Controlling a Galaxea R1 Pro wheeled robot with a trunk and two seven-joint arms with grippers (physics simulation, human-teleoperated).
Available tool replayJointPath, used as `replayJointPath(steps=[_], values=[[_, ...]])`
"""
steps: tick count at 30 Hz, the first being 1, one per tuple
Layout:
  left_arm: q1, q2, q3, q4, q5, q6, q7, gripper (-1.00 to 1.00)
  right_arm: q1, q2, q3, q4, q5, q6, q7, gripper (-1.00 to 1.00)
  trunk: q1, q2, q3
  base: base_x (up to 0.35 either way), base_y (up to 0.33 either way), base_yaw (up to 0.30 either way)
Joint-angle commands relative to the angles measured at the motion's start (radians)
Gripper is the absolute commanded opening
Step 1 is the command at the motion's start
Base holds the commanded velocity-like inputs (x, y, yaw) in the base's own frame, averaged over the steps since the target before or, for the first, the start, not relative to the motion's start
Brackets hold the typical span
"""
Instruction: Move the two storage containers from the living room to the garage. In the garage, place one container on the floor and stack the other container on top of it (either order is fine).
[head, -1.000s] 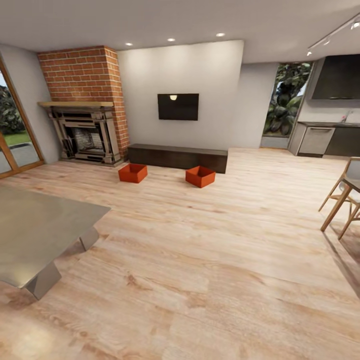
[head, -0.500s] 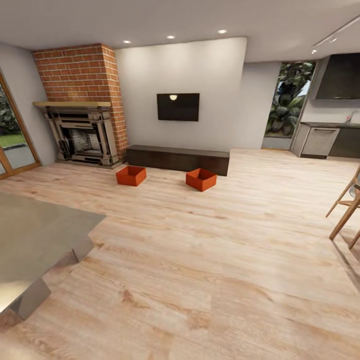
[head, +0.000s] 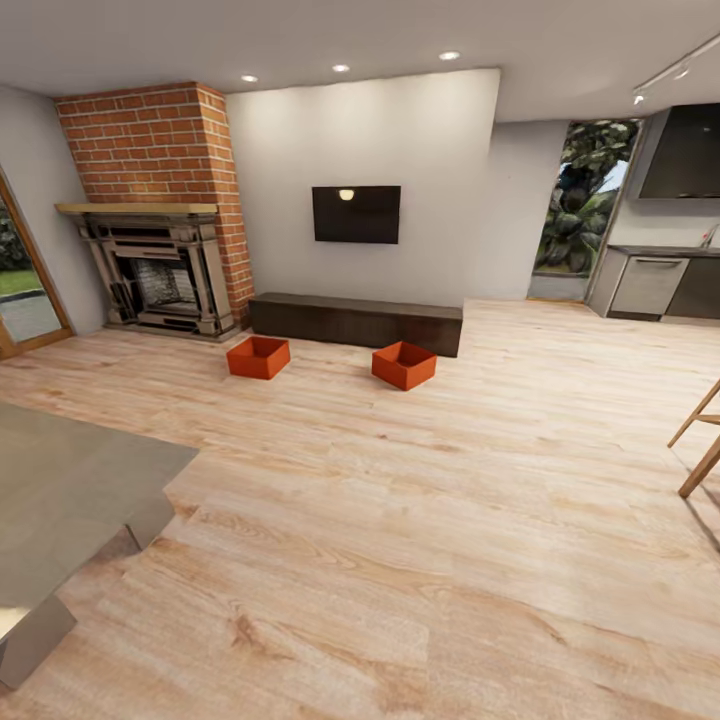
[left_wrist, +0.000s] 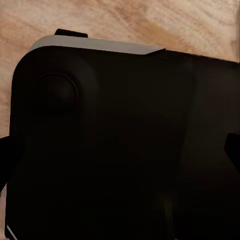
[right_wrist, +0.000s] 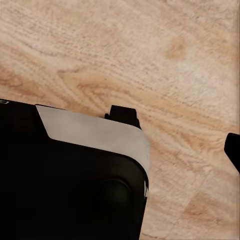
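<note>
Facing: living room, light wood-plank floor (head: 420, 520) across most of the head view.
Back wall: white, black TV (head: 356, 214) mounted on it; red-brick fireplace (head: 160, 210) to its left.
Bench: long low dark-wood bench (head: 356, 321) along the wall under the TV.
Grey table: corner of a grey tabletop (head: 70, 490) at the view's lower left.
Kitchen: dark cabinets (head: 665, 270) far right.
Left container (head: 258, 357): on the floor just in front of the bench's left end, open side up.
Right container (head: 404, 365): on the floor in front of the bench's right half, turned slightly; well apart from the other.
Grippers: wrist views show dark robot body over wood floor; finger spread — cannot tell, either side.
</note>
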Motion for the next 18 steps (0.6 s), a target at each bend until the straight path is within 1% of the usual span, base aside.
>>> replayJointPath(steps=[1,18], values=[[0.0,0.0,0.001,0.001,0.007,-0.002,-0.002,1.0,-0.001,0.001,0.008,0.003,-0.008,-0.005,-0.001,1.0,0.001,0.0,-0.001,0.338,0.0,0.0],[0.0,0.0,0.001,0.001,0.007,-0.001,-0.002,1.0,-0.001,0.001,0.008,0.003,-0.008,-0.005,-0.001,1.0,0.001,0.0,-0.001,0.338,0.0,0.0]])
